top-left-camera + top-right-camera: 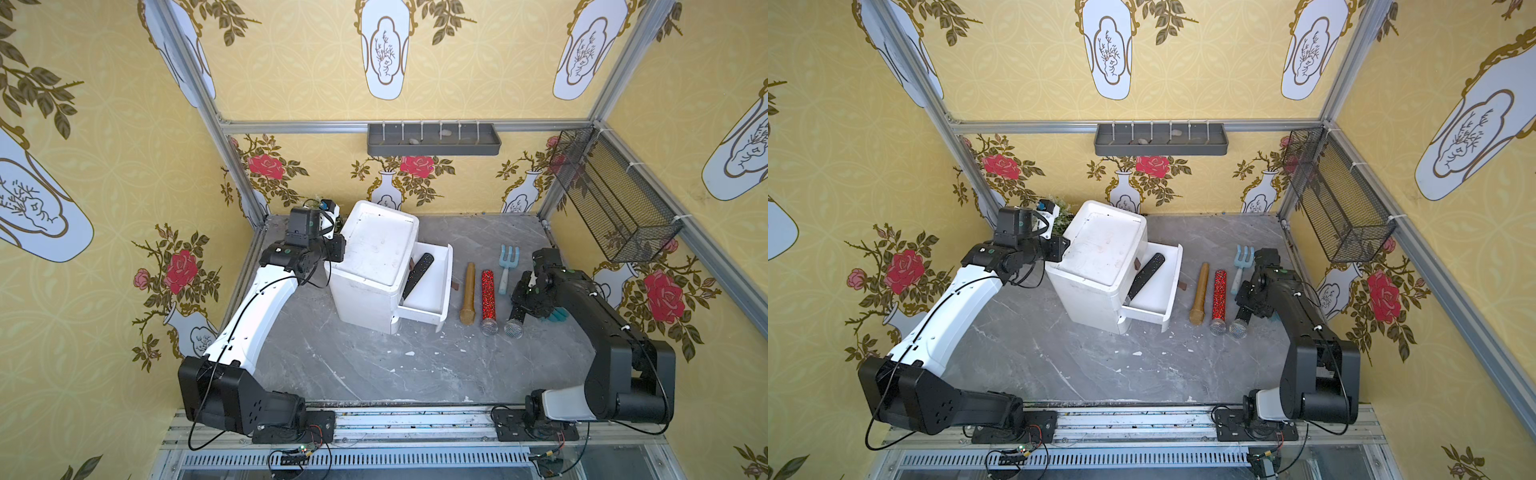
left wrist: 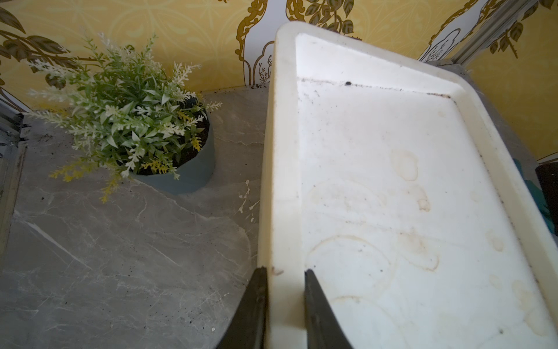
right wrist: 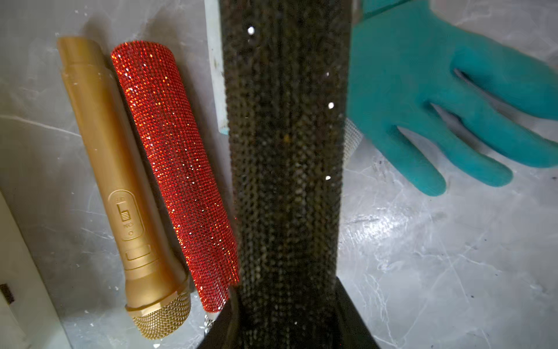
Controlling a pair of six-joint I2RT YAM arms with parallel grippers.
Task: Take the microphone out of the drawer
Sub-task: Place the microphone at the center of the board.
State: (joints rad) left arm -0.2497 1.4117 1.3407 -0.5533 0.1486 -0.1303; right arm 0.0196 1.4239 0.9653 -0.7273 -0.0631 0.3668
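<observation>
1. I find the left gripper [image 2: 285, 272] closed narrow on the raised top rim of the white drawer cabinet [image 1: 374, 253], one finger on each side.
2. The right gripper [image 3: 285, 299] clamps a black rhinestone microphone [image 3: 287, 151], its mesh head low over the table [image 1: 374, 365]; I cannot tell whether it touches.
3. The drawer [image 1: 446, 270] stands open, and a second black microphone [image 1: 419, 274] lies slanted inside it.
4. A gold microphone [image 1: 468, 297] and a red glitter microphone [image 1: 487, 295] lie side by side between the drawer and the held microphone.
5. A teal glove [image 3: 422, 90] lies just beside the held microphone, and a blue hand rake [image 1: 508, 266] lies near it.

Potted plant [image 2: 126, 121], garden fork [image 1: 507, 269], teal glove [image 3: 437, 99]
</observation>
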